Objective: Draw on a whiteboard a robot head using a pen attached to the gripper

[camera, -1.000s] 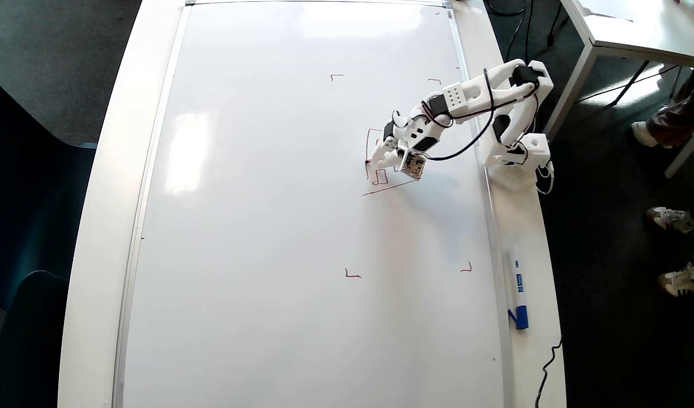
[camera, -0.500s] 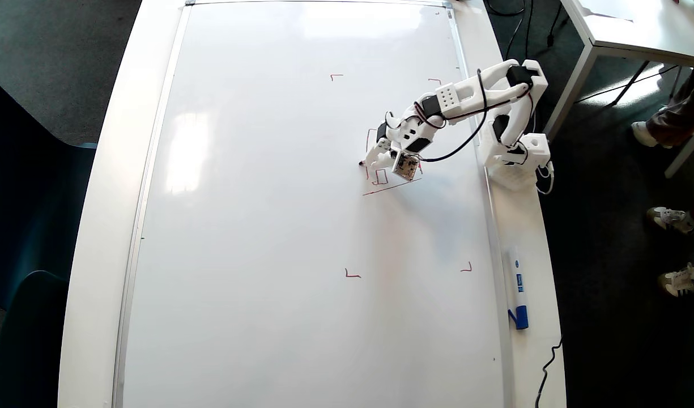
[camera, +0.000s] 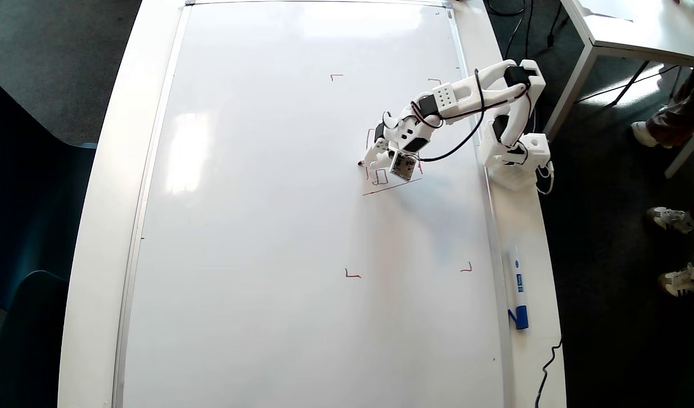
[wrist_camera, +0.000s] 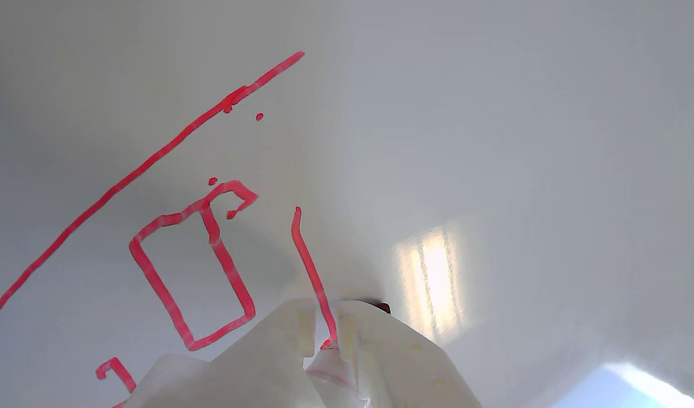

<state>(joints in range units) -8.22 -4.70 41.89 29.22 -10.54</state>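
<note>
The whiteboard (camera: 267,226) lies flat and fills most of the overhead view. The white arm reaches in from the right, and its gripper (camera: 372,158) is shut on the pen (camera: 362,164), whose red tip touches the board. The robot head (camera: 380,180) is a partial red line drawing just below and partly under the gripper. In the wrist view the white jaws (wrist_camera: 326,311) rise from the bottom edge with the pen (wrist_camera: 324,362) between them. Ahead of them the drawing (wrist_camera: 213,231) shows a long slanted line, a small rectangle and a short stroke running to the jaws.
Red corner marks (camera: 352,275) frame the drawing area. A white marker with a blue cap (camera: 518,294) lies on the table's right strip, below the arm's base (camera: 514,156). Another white table (camera: 635,28) and people's feet are at the right.
</note>
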